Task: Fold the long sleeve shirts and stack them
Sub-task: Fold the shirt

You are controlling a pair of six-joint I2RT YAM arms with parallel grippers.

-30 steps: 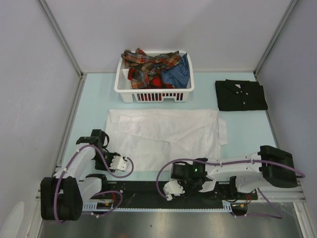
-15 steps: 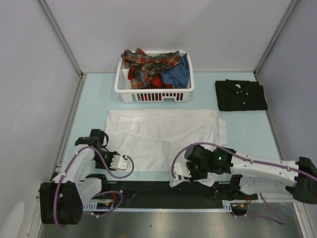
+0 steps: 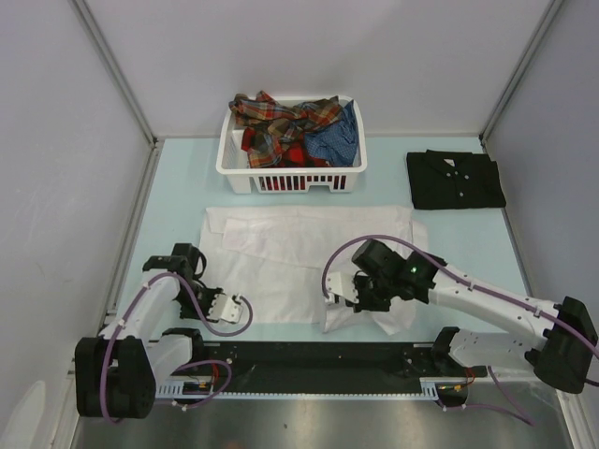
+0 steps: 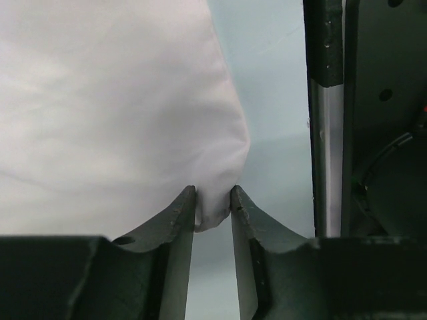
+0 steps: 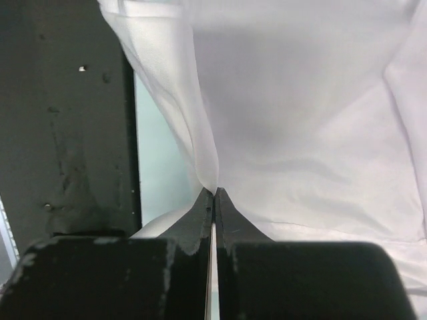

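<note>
A plain white shirt (image 3: 299, 253) lies spread flat in the middle of the table. My left gripper (image 3: 234, 309) is closing on its near left corner (image 4: 212, 215), low at the table. My right gripper (image 3: 344, 297) is shut on the near right hem (image 5: 212, 180) and holds it lifted above the table, over the shirt's near right part. A folded black shirt (image 3: 455, 179) lies at the far right. Plaid shirts (image 3: 281, 126) and a blue shirt (image 3: 339, 138) are heaped in the white basket (image 3: 290, 174).
The white slatted basket stands at the far middle, just beyond the white shirt. A black rail (image 3: 309, 360) runs along the near edge between the arm bases. Grey walls close in the left, right and far sides.
My right gripper has moved from the near rail forward and up over the shirt, carrying the near right hem with it. The left gripper has stayed at the near left corner.
</note>
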